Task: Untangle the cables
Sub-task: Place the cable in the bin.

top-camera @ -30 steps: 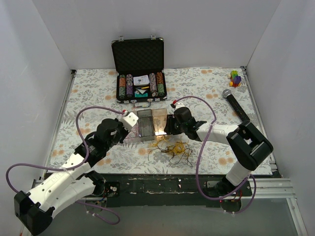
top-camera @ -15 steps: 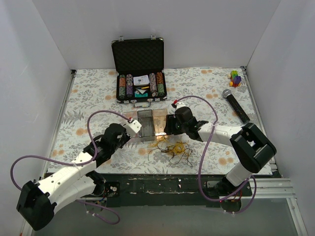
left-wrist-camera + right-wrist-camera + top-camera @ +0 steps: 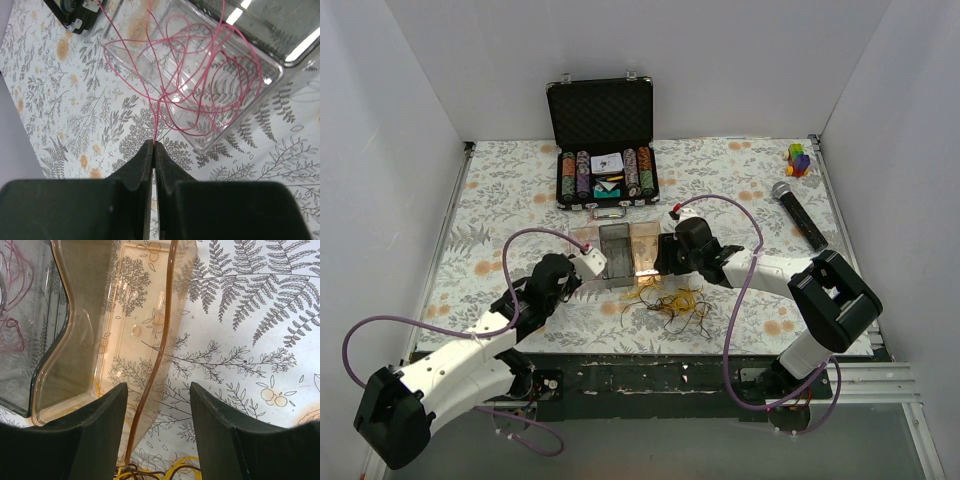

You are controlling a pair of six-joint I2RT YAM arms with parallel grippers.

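Note:
The cables [image 3: 675,300] lie as a small clump of yellow and dark brown wires on the flowered cloth, just in front of three small bins. My left gripper [image 3: 154,144] is shut on a pink-red wire [image 3: 200,85]. That wire's loops spread over the clear bin [image 3: 235,117]. In the top view the left gripper [image 3: 592,262] sits at that bin's near left side. My right gripper [image 3: 157,390] is open and holds nothing; it straddles the right rim of the amber bin [image 3: 150,330]. Yellow and brown wires [image 3: 165,471] show just below its fingers.
A grey bin [image 3: 615,252] stands between the clear and amber bins. An open black poker-chip case [image 3: 605,150] is behind them. A microphone [image 3: 798,215] and a small stack of coloured blocks [image 3: 799,158] lie at the far right.
My left arm has drawn back toward the near edge with the pink-red wire. My right gripper's jaws have spread wider over the amber bin's rim.

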